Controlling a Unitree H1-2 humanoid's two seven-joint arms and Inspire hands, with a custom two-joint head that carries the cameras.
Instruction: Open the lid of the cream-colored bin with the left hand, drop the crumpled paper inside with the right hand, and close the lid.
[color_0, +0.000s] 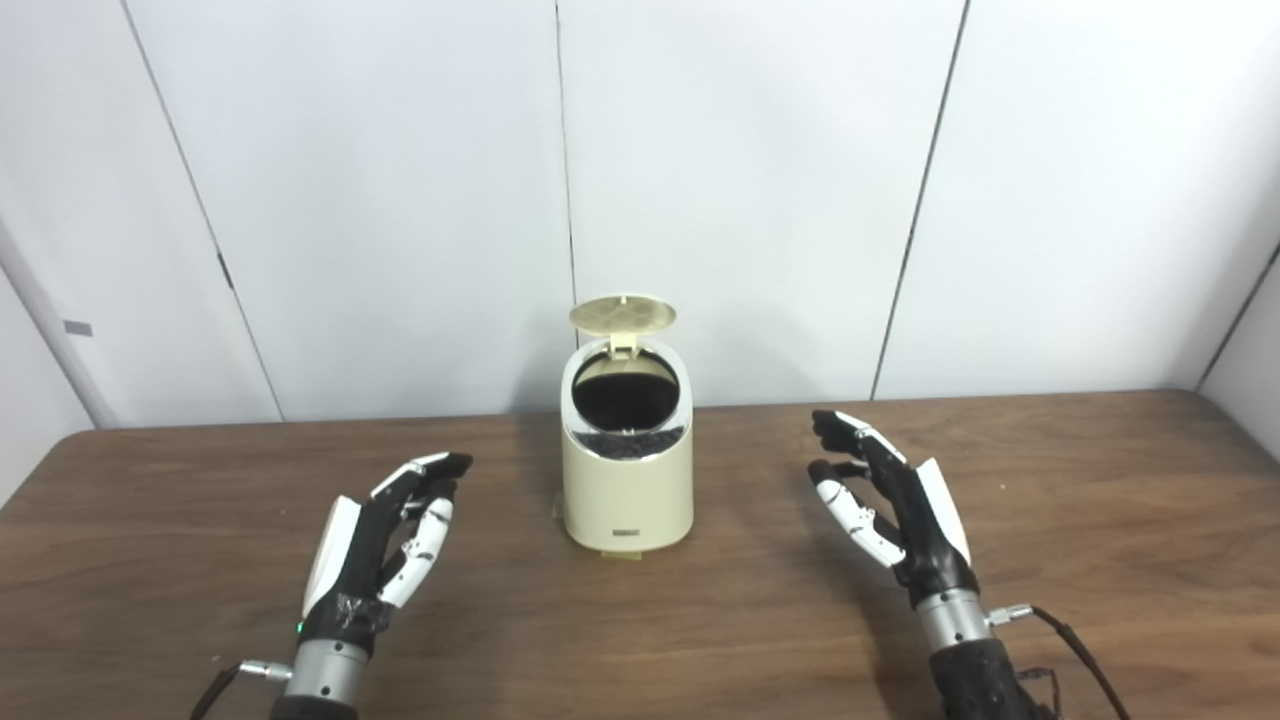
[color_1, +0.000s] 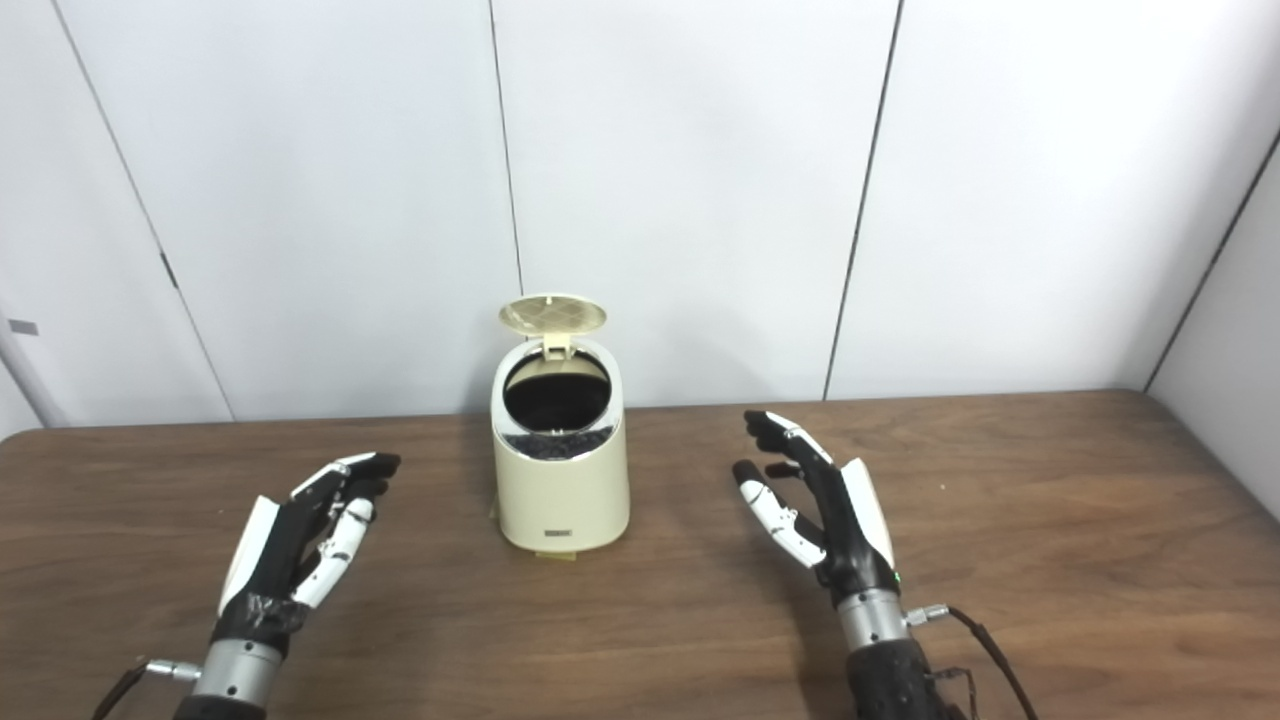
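At the middle of the table (color_0: 200, 560), the bin (color_0: 627, 480) is standing upright with its lid (color_0: 622, 313) tipped up at the back hinge, its mouth showing dark. No crumpled paper is showing anywhere. Both the left hand (color_0: 385, 545) and the right hand (color_0: 890, 510) are held above the table apart from it, fingers half curled, holding nothing. Light plastic, I judge, likely tipping easily; the lid's front edge is looking like the place to press.

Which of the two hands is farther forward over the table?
The right hand: its fingertips reach level with the cream-colored bin's body, while the left hand is nearer the table's front edge. Both are open and empty.
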